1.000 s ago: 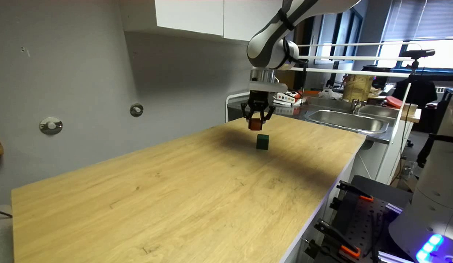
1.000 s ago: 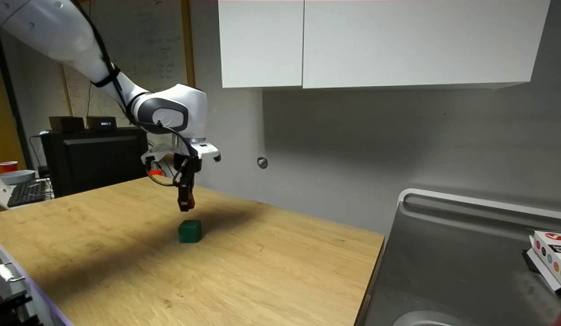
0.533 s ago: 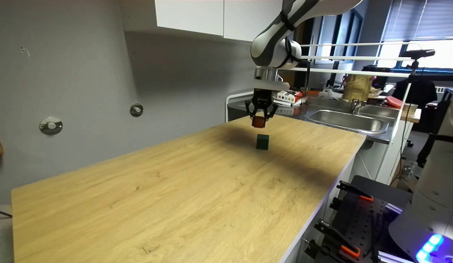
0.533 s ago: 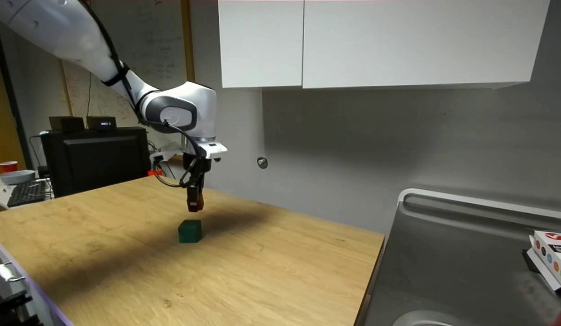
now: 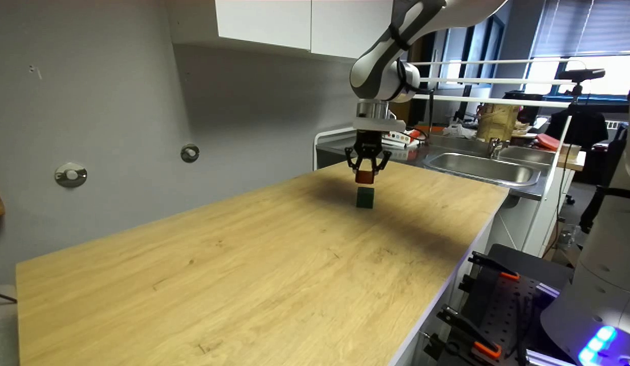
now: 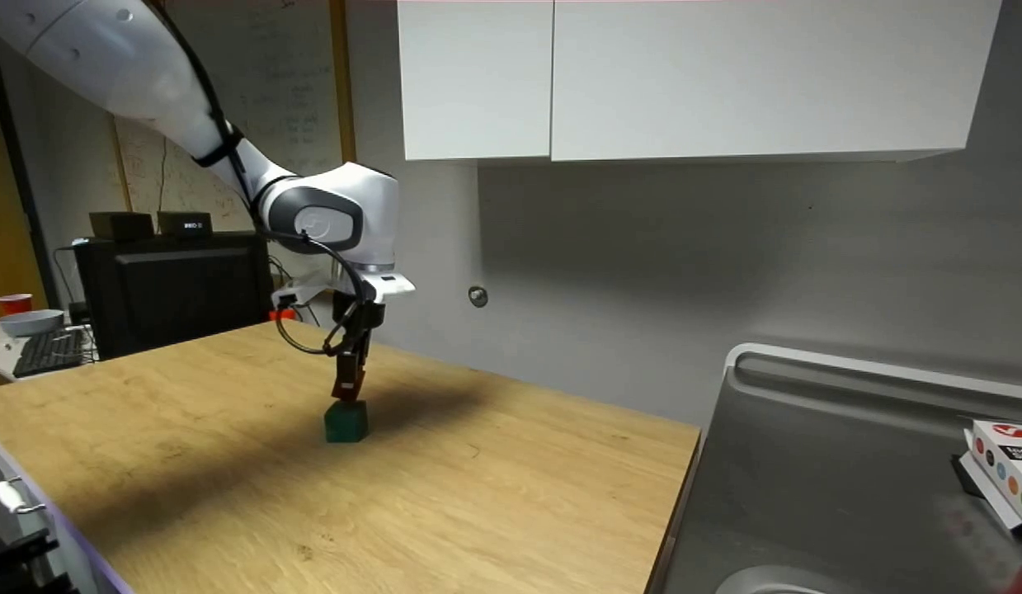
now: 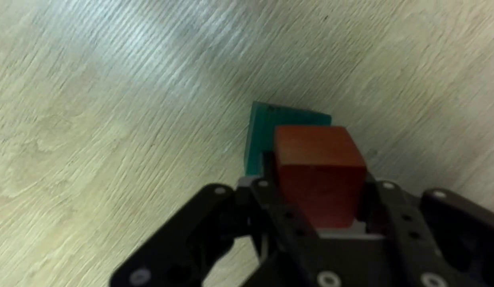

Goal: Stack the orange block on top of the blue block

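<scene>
The blue block, a dark green-teal cube, sits on the wooden table in both exterior views. My gripper is shut on the orange block and holds it just above the blue block. A thin gap shows between the blocks there. In an exterior view the gripper points down, and its finger mostly hides the orange block. In the wrist view the orange block sits between the fingers and covers part of the blue block, whose left and far edges stick out.
The wooden table has its edge beside the robot base. A grey wall and white cabinets stand behind. A sink and a metal counter with a white box adjoin the table.
The gripper with the orange block has shifted across to over the blue block. In the last half second it has come down closer to it. The blue block has not moved.
</scene>
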